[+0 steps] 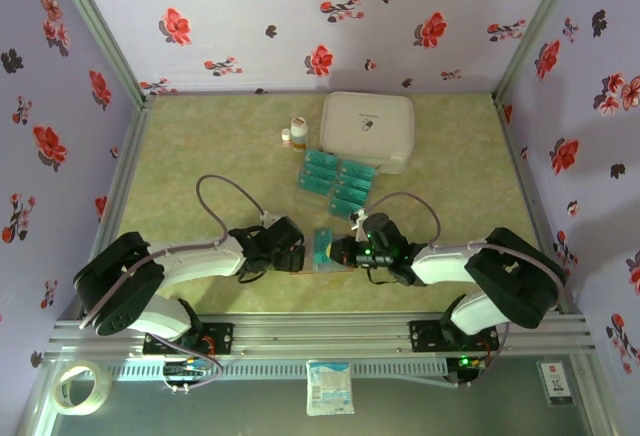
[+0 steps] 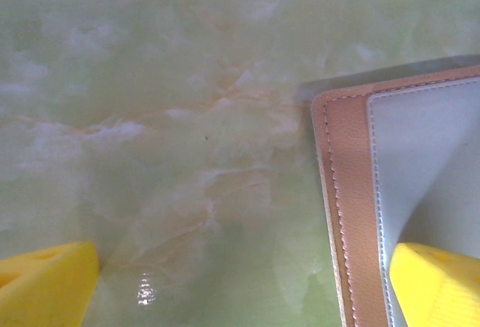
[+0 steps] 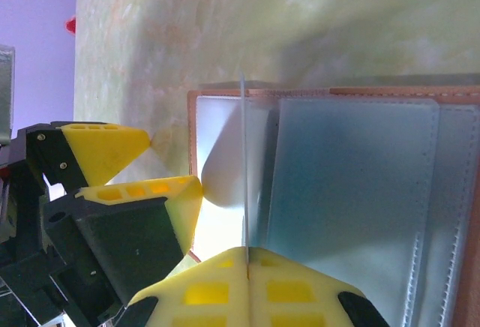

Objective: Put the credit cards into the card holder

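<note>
Where the pincer closes: right gripper (image 3: 247,256), yellow fingertips pressed together on 1 credit card (image 3: 244,162). Card is held on edge, thin as a line in the wrist view, teal from above. It stands upright over the pale inner pockets of the card holder (image 3: 352,214); whether its lower edge sits in a slot, cannot tell.

Item 2: left gripper (image 2: 241,263), jaws spread wide, nothing between them but table top & the holder's stitched brown edge. One finger (image 2: 439,286) rests on the holder's blue-grey lining nr the stitched brown edge. Other finger (image 2: 45,282) is off the holder, over bare surface.

Item 3: card holder, lying open & flat, lining up, between the 2 grippers at the near-centre of the table (image 1: 200,156), just ahead of the arm bases.

Item 4: credit cards (image 1: 337,184), teal, in 2 overlapping rows, mid-table, a little apart from the holder, further back.

Item 5: white zipped case (image 1: 368,128), behind the rows, just beside them.

Item 6: 2 small bottles (image 1: 297,134), upright, left of the case.

Item 7: tape roll (image 1: 78,388) & sealed packet (image 1: 329,388), on the ledge below the arm rail.

Surround: floral-print walls (image 1: 300,16), 3 sides.
</note>
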{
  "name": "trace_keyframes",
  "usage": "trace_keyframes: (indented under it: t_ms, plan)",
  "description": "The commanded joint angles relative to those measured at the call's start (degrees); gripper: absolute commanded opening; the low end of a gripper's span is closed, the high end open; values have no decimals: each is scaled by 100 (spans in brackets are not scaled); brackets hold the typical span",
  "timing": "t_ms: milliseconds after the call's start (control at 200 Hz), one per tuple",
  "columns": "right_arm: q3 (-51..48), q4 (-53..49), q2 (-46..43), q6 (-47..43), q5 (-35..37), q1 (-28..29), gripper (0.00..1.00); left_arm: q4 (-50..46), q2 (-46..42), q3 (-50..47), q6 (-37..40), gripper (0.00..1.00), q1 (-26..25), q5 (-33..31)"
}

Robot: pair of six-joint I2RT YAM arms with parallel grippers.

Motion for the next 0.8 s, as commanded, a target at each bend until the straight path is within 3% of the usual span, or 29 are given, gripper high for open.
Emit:
trace_keyframes:
  t_ms: [0,420,795]
  plan:
    - [-109,115,21,65,-21,49,0,-91,53,-129,-103,100,-45,-76]
    - [-217,124,23,135,-3,67,0,-60,31,-151,-120,100,-40,-75]
    - [-255,64,-4,162,43,68,21,-85,24,-119,-102,100,-40,-87]
